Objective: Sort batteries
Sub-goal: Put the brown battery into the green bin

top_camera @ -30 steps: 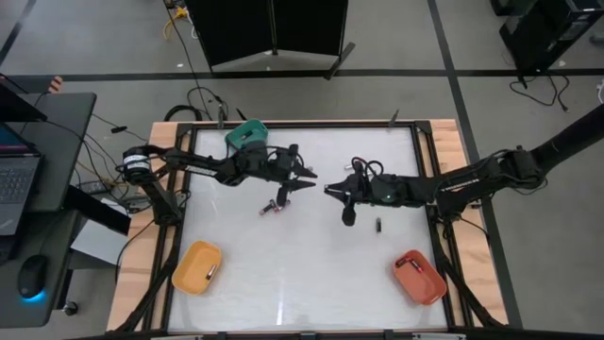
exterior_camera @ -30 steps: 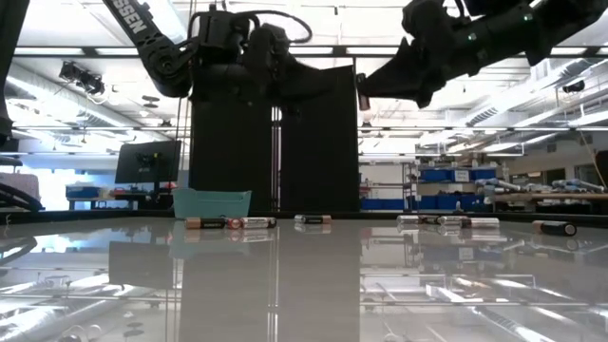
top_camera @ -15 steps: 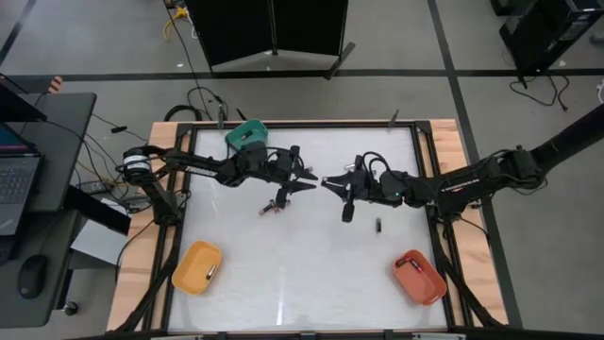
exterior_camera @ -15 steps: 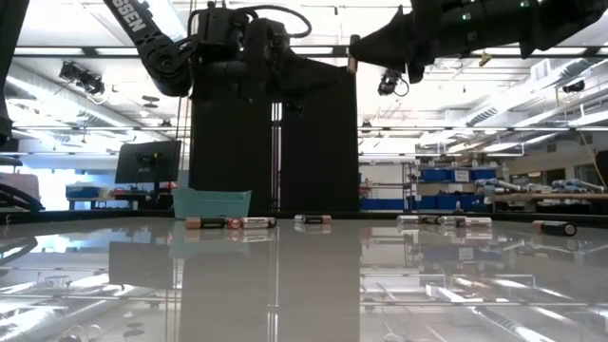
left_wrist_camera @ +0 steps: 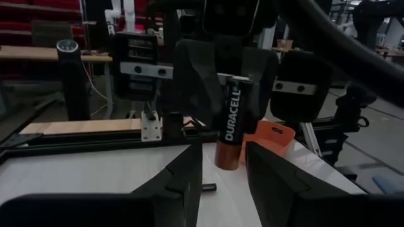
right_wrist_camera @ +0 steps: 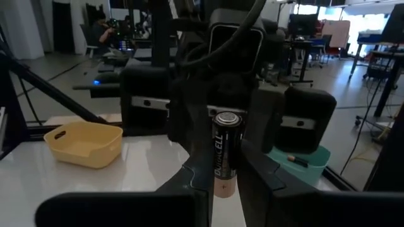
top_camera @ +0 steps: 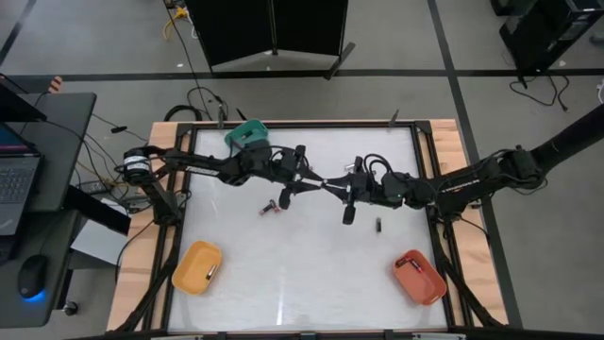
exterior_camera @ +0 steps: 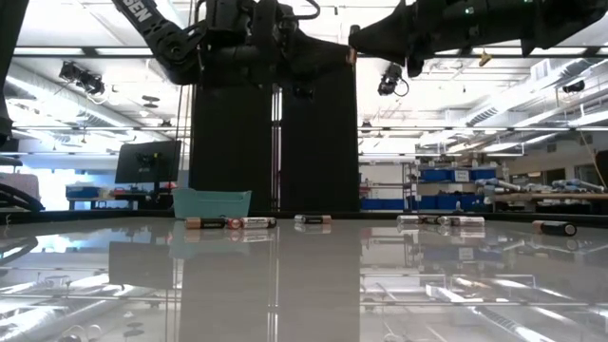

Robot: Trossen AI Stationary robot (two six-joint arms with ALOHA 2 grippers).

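A black Duracell battery [left_wrist_camera: 230, 123] with a copper end is held high above the table's middle, between both grippers. My right gripper [right_wrist_camera: 224, 180], reaching in from the right [top_camera: 332, 183], is shut on it. My left gripper [left_wrist_camera: 224, 167] faces it from the left [top_camera: 317, 181], open, one finger on each side of the battery's copper end [left_wrist_camera: 227, 154]. More batteries lie flat on the table [top_camera: 274, 206], [top_camera: 347, 215], [top_camera: 378, 225], and show as a row in the low view [exterior_camera: 228, 222], [exterior_camera: 446, 221]. My right gripper pinches the battery between its two fingers [right_wrist_camera: 197, 183] above the copper end [right_wrist_camera: 224, 187]. The fingers come level from the table's right and lie across the battery. It is lifted clear and roughly upright, silver end [right_wrist_camera: 227, 118] up. I cannot tell whether my left gripper touches the battery.
A green bin [top_camera: 247, 134] stands at the far left with a battery in it [right_wrist_camera: 295, 160]. A yellow-orange bin [top_camera: 196, 267] sits near left, also holding a battery, and a red bin [top_camera: 419, 277] near right. Raised black rails edge the table [top_camera: 427, 161].
My right gripper rose with the battery, levelled out from a downward slant and edged toward the left gripper. My left gripper then moved right and slightly up, bringing its fingers around the battery. The batteries on the table stayed put.
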